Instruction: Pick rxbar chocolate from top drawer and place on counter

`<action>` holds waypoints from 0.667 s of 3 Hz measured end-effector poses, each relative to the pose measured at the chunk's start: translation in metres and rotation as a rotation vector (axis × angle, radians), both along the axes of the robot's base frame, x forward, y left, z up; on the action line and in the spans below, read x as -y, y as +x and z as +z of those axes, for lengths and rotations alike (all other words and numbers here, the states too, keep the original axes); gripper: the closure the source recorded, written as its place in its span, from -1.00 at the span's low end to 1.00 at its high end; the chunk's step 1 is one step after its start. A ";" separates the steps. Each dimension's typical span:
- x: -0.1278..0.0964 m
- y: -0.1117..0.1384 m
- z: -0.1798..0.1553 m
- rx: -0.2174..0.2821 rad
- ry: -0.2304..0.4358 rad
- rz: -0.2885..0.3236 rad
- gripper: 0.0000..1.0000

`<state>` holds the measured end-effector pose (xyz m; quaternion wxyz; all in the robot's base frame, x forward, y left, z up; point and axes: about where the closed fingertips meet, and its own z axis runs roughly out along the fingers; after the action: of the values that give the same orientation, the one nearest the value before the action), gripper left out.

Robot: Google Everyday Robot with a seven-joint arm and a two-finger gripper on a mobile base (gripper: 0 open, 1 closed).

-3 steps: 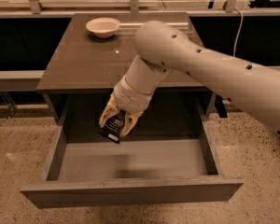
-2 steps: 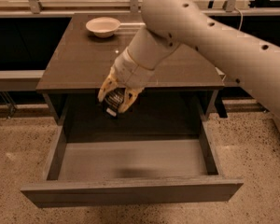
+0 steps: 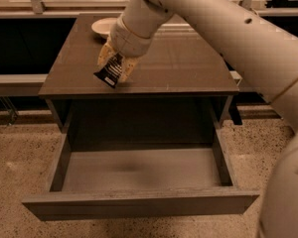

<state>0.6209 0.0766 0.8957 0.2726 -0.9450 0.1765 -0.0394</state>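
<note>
- Rxbar chocolate (image 3: 110,74) hangs pinched in the end effector (image 3: 115,67), over the front-left part of the surface (image 3: 184,58), close to its front edge and outside the drawer
- Its black wrapper is tilted, with one corner pointing down toward the surface; whether that corner touches the slab cannot be told
- The end effector's yellowish fingers (image 3: 105,54) press on the bar's upper part, one on each side, and the pale arm (image 3: 228,29) rises up and to the right across the view
- Right of the bar the surface shows a wide bare stretch reaching to its right and back edges; the front edge runs just below the bar
- A white bowl (image 3: 102,27) rests near the back-left of the surface, behind the end effector and apart from the bar
- The top drawer (image 3: 139,206) stands pulled out below the front edge, its pale inner floor showing from side wall to side wall and its flat front nearest the camera
- The arm's lower body fills the right margin, beside the drawer's right front corner
- Speckled floor (image 3: 20,148) lies open to the left of the drawer
</note>
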 end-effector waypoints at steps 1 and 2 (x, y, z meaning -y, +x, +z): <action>-0.010 0.071 -0.019 -0.035 -0.098 -0.150 0.97; -0.003 0.102 -0.045 -0.078 -0.174 -0.244 0.53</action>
<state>0.7231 0.0794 0.8504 0.1757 -0.9373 0.2965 -0.0509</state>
